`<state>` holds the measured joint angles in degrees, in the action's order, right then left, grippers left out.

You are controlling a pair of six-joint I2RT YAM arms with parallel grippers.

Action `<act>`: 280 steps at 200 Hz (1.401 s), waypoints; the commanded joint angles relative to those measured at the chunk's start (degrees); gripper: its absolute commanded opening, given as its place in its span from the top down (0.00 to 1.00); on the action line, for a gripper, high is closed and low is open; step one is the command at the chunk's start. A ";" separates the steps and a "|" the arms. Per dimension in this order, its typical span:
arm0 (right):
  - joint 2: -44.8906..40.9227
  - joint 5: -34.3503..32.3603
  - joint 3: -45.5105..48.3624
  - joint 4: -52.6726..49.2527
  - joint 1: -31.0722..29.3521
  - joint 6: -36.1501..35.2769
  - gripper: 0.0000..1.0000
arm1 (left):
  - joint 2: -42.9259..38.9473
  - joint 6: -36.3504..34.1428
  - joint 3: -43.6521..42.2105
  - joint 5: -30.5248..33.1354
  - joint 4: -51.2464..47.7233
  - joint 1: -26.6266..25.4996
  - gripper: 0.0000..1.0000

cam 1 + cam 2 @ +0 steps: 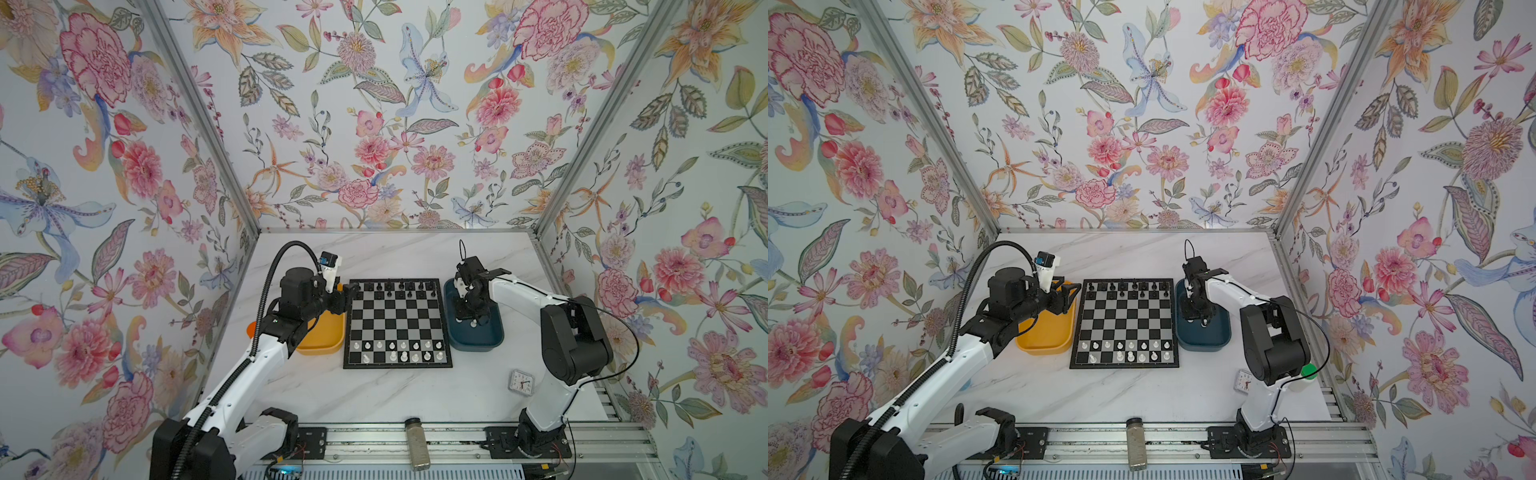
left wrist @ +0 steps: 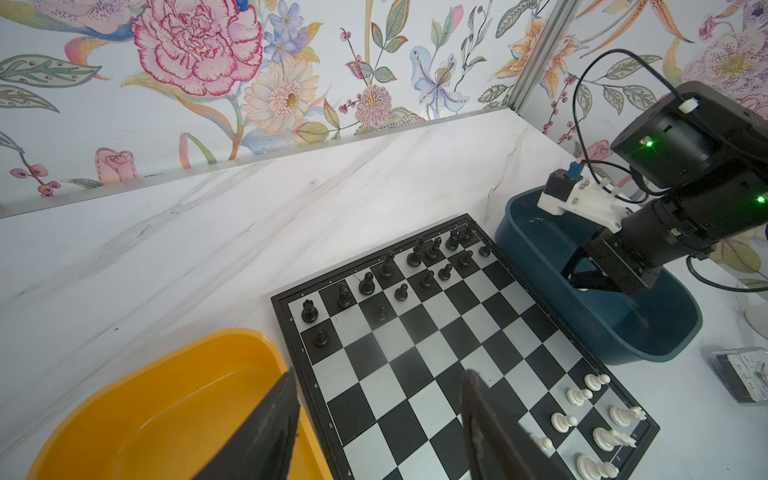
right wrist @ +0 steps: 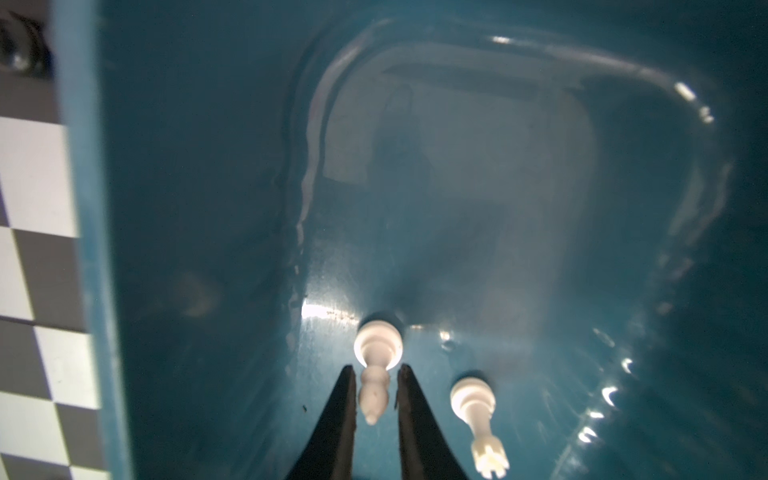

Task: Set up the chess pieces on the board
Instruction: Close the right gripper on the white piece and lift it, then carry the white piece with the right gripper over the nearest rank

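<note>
Right fingers [image 3: 413, 415] down in the blue tray [image 1: 478, 347], right of the board [image 1: 397, 322], narrowly parted around a lying white bishop [image 3: 374, 395], not quite pinching. Left fingers [image 2: 266, 436] spread, empty, at the board's left edge.

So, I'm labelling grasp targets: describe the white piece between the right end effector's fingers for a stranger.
Right of the board sits the dark blue tray, holding two white pieces. The target piece is between the fingers of the right end effector; it tapers to a rounded tip, whereas its neighbour ends in a notched crown.
</note>
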<state>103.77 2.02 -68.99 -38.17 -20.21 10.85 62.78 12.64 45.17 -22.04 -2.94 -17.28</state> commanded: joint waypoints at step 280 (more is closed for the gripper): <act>0.40 -2.02 -19.76 -12.73 -40.29 10.00 1.00 | -11.90 2.33 -2.72 15.43 -2.22 -0.51 0.34</act>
<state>102.26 -2.07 -87.77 -50.28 -58.89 18.20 52.60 13.58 43.48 -10.59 -4.32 -17.32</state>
